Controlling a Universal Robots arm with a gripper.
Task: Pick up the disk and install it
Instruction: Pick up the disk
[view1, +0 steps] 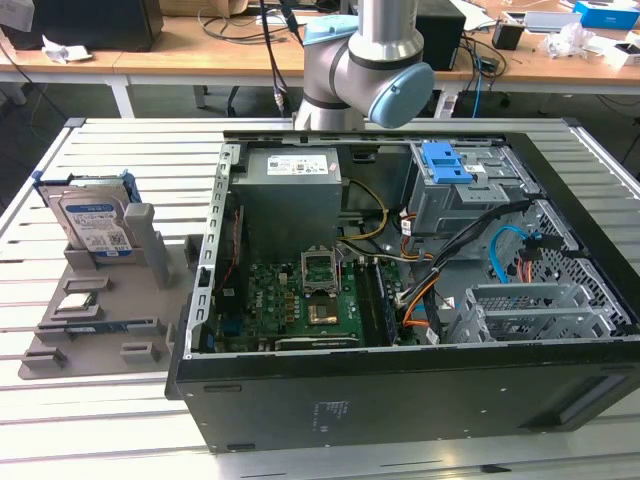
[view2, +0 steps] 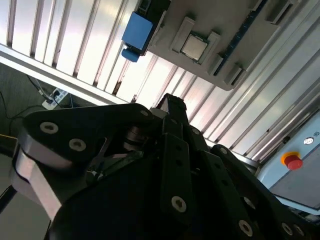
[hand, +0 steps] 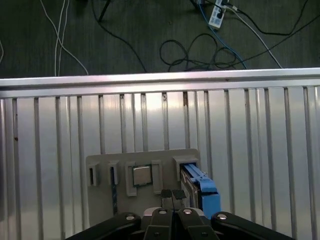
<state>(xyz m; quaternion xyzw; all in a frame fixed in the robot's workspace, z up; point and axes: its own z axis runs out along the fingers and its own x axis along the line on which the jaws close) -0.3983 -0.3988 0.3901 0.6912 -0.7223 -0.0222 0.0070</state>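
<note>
Counter (view1: 130, 150): slatted metal top, carrying every item listed here; it also appears in the first wrist view (hand: 225, 125).

Computer case (view1: 400, 390): black tower lying on its side with the panel off, on the exterior view's right half of the counter. Inside are a grey power-supply box (view1: 290, 195) at the far side, a green mainboard (view1: 300, 295) nearer, an empty metal drive cage (view1: 520, 310) at the exterior view's right, and a blue latch piece (view1: 445, 162) far right.

Arm (view1: 365, 60): grey with a pale blue joint cap, rising beyond the case's far wall.

Holder (view1: 110, 310): flat grey slotted tray on the exterior view's left of the case, also in both wrist views (hand: 150, 156) (view2: 200, 20).

Disk (view1: 95, 222): silver drive in its blue carrier, standing upright in the holder's far slot, not yet lifted; its blue edge shows in both wrist views (hand: 202, 187) (view2: 137, 30).

Gripper (hand: 172, 194): black, hanging above the holder, clear of the disk; fingers (view2: 170, 102) pressed together, pinching nothing.

Processor chip (hand: 141, 175): square, seated in the holder beside the disk.
</note>
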